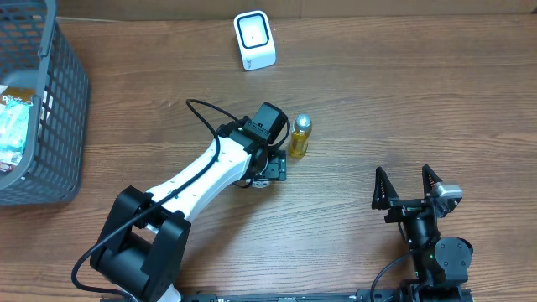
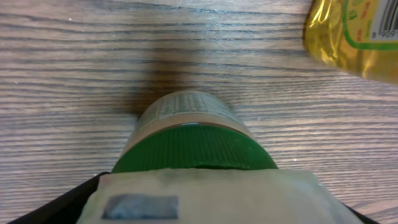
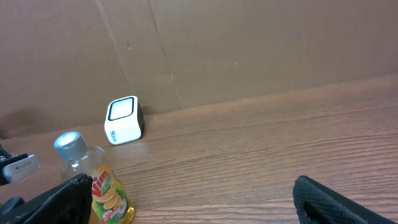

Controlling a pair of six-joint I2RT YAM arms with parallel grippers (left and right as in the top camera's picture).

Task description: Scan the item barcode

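The left gripper point(image 1: 270, 166) is close against the green-lidded jar point(image 2: 193, 140) at mid-table, just left of a yellow bottle point(image 1: 299, 136), whether gripping I cannot tell.

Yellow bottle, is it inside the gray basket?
No, the yellow bottle is out on the wooden table, well away from the basket.
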